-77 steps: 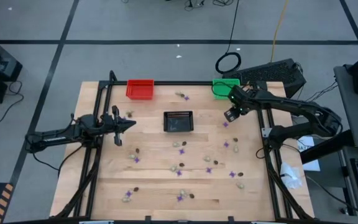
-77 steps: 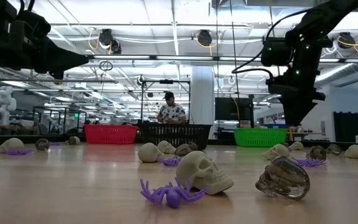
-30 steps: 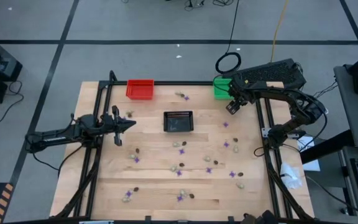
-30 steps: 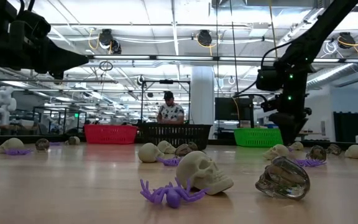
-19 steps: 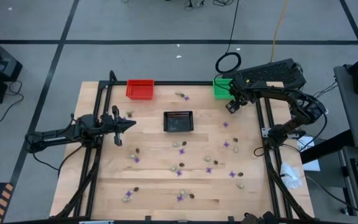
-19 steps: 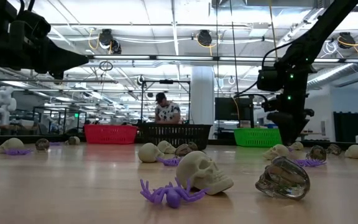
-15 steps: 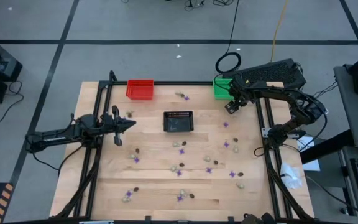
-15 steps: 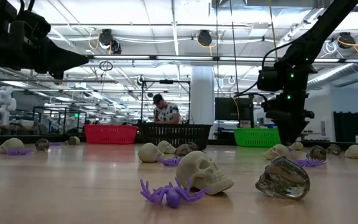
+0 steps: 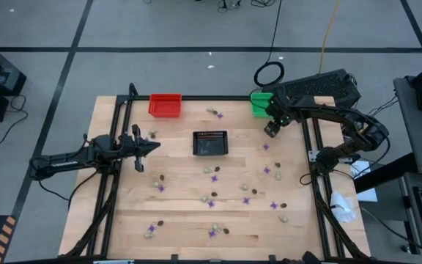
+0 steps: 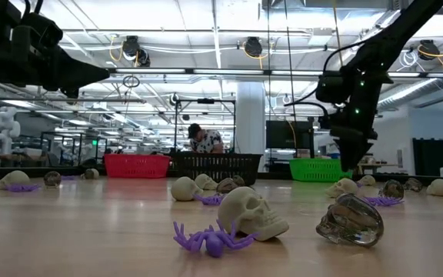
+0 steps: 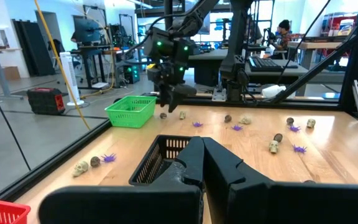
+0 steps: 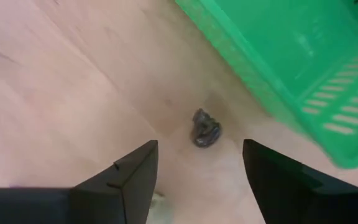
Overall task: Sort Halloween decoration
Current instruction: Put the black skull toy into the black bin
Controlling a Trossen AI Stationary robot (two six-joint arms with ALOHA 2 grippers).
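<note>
Many tiny trinkets lie scattered on the wooden table: purple spiders (image 9: 245,199), pale beige skulls (image 9: 215,170) and dark skulls (image 9: 163,178). In the low view a spider (image 10: 208,239), a beige skull (image 10: 254,213) and a dark glossy skull (image 10: 350,220) rest near the camera. My right gripper (image 9: 270,130) hovers open beside the green basket (image 9: 261,103), fingers pointing down. A dark skull (image 12: 206,129) lies on the wood below it, between and just beyond the fingers (image 12: 129,171), untouched. My left gripper (image 9: 149,147) waits shut and empty above the table's left side.
A red basket (image 9: 165,105) stands at the far edge and a black basket (image 9: 210,143) in the middle of the table. The green basket's wall (image 12: 272,93) is close to my right fingers. A person works at a bench in the room behind (image 10: 204,140).
My right gripper has shifted slightly toward the table's far edge, closer to the green basket, and dropped a little, and its arm has changed its bend. The trinkets have stayed where they were.
</note>
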